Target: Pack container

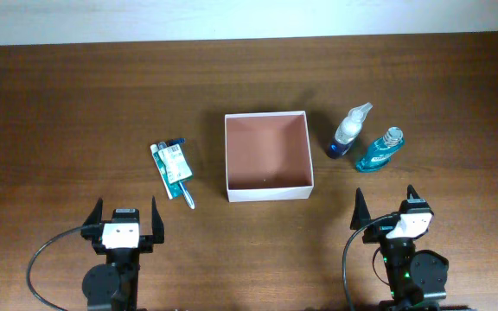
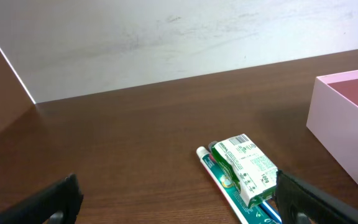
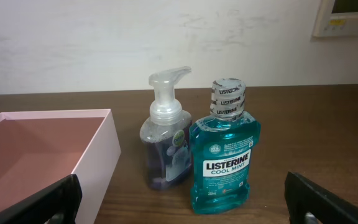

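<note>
Overhead: the container [image 1: 269, 192] sits mid-way on the table [image 1: 76, 104]; toothpaste box [image 1: 173, 161] left of it, pump bottle [image 1: 347, 134] and teal bottle [image 1: 379, 151] right; left fingers [image 1: 96, 212] and right fingers [image 1: 359, 208] spread wide, holding nothing.

Green-white box [image 1: 173, 161], pump bottle [image 1: 349, 132] beside teal mouthwash bottle [image 1: 379, 150], wooden table [image 1: 76, 112]

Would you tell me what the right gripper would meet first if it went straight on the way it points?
Most likely the teal mouthwash bottle, standing nearest ahead of the open right gripper; the soap pump bottle beside it sits slightly farther back, though depth is unclear.
</note>
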